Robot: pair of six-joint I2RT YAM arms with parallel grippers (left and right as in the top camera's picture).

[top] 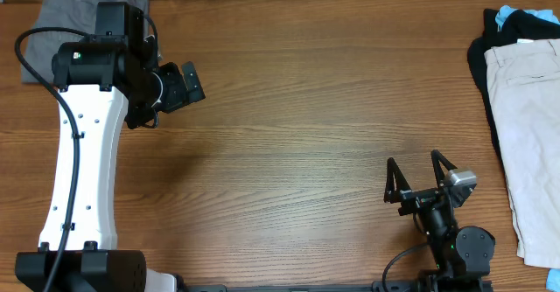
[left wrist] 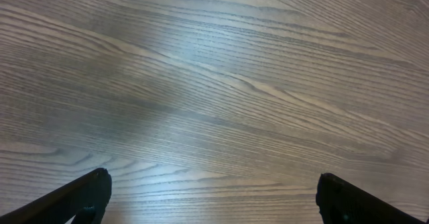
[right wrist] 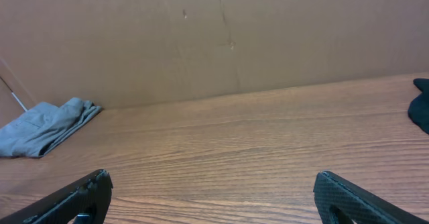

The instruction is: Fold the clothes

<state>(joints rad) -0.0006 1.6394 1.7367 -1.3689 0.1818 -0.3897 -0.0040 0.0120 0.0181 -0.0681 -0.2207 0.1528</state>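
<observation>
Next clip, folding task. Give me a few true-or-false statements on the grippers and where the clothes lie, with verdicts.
1. The left gripper and right gripper are both open and empty. True.
2. The gray garment lies mid-table. False: it sits at the table's far-left corner, beside the left arm.
3. A beige garment lies on a black garment at the right edge. True.
4. The right gripper holds the beige garment. False: it holds nothing and is apart from the pile.
</observation>
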